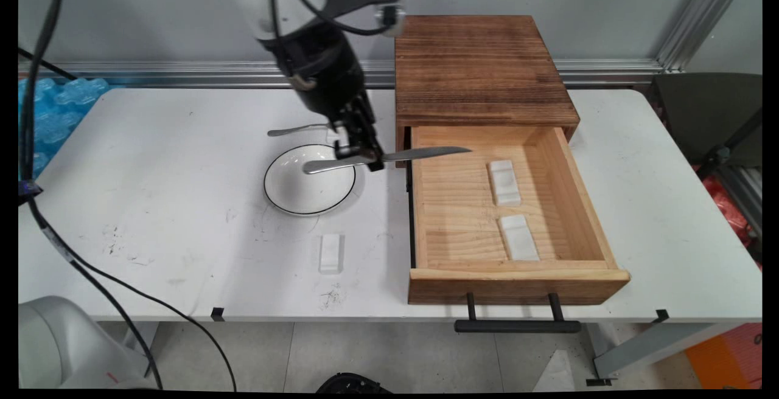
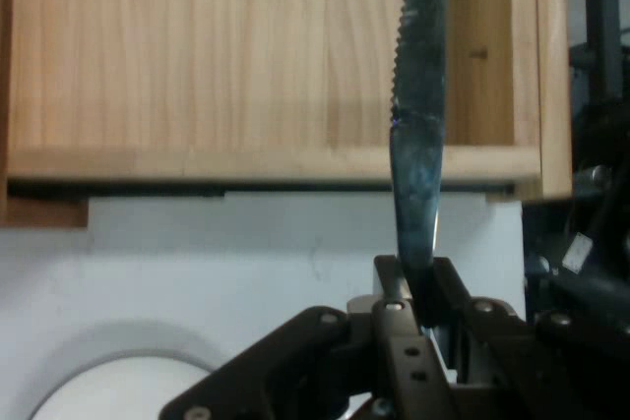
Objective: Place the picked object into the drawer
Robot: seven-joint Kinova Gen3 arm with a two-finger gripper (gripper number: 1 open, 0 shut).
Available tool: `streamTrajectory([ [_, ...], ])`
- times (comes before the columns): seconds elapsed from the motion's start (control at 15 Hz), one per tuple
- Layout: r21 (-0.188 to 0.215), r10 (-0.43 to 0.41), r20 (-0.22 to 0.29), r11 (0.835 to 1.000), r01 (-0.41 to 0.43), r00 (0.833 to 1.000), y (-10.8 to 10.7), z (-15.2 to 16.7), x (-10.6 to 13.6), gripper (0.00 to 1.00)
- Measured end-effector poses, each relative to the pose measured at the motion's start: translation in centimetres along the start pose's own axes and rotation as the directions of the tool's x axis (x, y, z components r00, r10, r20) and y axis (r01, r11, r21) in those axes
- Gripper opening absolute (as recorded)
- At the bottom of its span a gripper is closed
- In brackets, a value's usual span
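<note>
My gripper is shut on a metal table knife, held level above the table. The handle reaches back over a white plate with a dark rim; the serrated blade points right, its tip over the inside of the open wooden drawer. In the hand view the knife rises from between the fingers across the drawer's side wall. Two white rests lie in the drawer. A third white rest lies on the table in front of the plate.
The drawer belongs to a dark wooden cabinet at the table's back. Another piece of cutlery lies behind the plate. The drawer's black handle sticks out past the table's front edge. Blue bubble wrap sits at the far left.
</note>
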State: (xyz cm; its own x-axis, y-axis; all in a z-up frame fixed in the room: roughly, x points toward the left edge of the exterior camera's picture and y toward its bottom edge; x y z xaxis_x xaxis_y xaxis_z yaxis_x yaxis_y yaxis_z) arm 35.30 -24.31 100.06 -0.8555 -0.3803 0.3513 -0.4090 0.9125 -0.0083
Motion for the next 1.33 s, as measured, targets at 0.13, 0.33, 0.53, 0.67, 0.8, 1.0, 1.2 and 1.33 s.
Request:
streamTrajectory([
  [0.13, 0.000, -0.001, -0.007, 1.000, 0.001, 1.000, 0.0, 0.7, 1.3, 0.00],
  [0.33, 0.001, 0.000, -0.018, 1.000, 0.000, 1.000, 0.1, 2.4, 3.7, 0.00],
  [0.53, 0.005, 0.001, -0.023, 1.000, 0.000, 1.000, 0.1, 4.5, 5.9, 0.00],
  [0.67, 0.003, 0.006, -0.025, 1.000, -0.006, 1.000, 0.0, 6.0, 7.2, 0.00],
  [0.8, 0.002, 0.013, -0.027, 1.000, -0.013, 1.000, -0.1, 7.2, 8.3, 0.00],
  [1.0, -0.001, 0.022, -0.035, 1.000, -0.022, 0.999, -0.5, 9.9, 10.2, 0.00],
  [1.2, -0.004, 0.028, -0.038, 1.000, -0.028, 0.999, -0.8, 11.9, 11.3, 0.00],
  [1.33, -0.007, 0.032, -0.036, 0.999, -0.032, 0.999, -0.9, 13.3, 12.0, 0.00],
])
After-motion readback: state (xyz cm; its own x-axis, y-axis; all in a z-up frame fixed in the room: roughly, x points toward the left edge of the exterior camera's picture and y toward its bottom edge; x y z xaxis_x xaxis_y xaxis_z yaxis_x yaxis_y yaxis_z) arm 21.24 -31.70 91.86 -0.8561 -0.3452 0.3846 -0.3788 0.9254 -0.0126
